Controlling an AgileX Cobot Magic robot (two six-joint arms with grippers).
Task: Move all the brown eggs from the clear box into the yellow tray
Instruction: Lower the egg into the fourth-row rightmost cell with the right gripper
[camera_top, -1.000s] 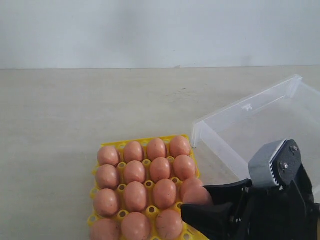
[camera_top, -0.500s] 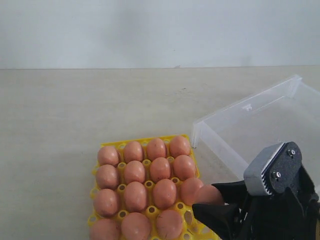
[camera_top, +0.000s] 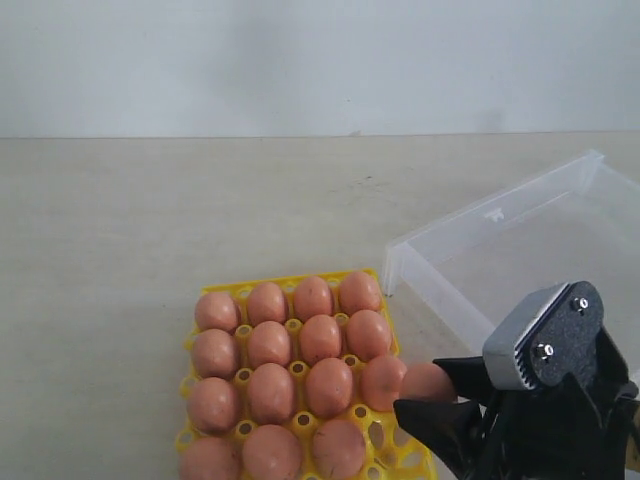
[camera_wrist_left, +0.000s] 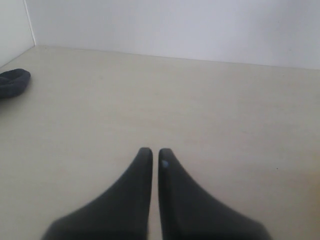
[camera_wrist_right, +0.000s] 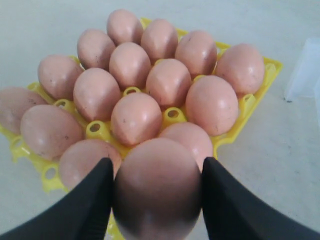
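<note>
The right tool (camera_wrist_right: 156, 167) clamps one brown egg (camera_wrist_right: 157, 195), long axis along its fingers. The yellow tray's (camera_wrist_right: 270, 70) empty corner socket (camera_top: 383, 437) lies just ahead, below the tips.

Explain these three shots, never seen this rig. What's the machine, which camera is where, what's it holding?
It is a two-armed robot; each arm ends in a gripper. The wide picture comes from a camera off the arms; the other two come from cameras on each wrist. On the pale table sit a yellow tray almost full of brown eggs and a clear box, which looks empty where visible. The right gripper holds one more egg at the tray's edge. The left gripper is shut, holds nothing, over the table.
</note>
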